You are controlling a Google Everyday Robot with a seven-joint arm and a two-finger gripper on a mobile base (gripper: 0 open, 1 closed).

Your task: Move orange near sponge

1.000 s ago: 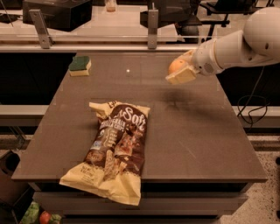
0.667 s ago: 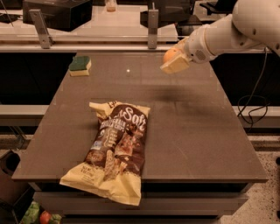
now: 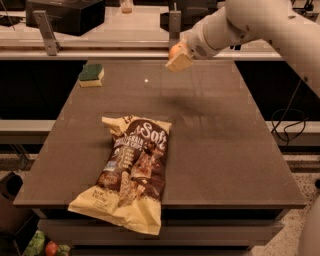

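The sponge [image 3: 91, 75], dark green on top with a pale yellow base, lies at the table's far left corner. My gripper [image 3: 178, 57] hangs above the far middle of the table, well right of the sponge. It is shut on the orange [image 3: 173, 50], of which only a small orange patch shows between the fingers. The white arm reaches in from the upper right.
A large yellow-and-brown snack bag [image 3: 129, 172] lies on the brown table [image 3: 225, 150], front left of centre, its end overhanging the front edge. A shelf with dark boxes [image 3: 65, 15] runs behind the table. A small red fruit [image 3: 51, 248] lies on the floor at lower left.
My gripper has carried the orange leftward and slightly up, from over the table's far right toward its far middle, closer to the sponge.
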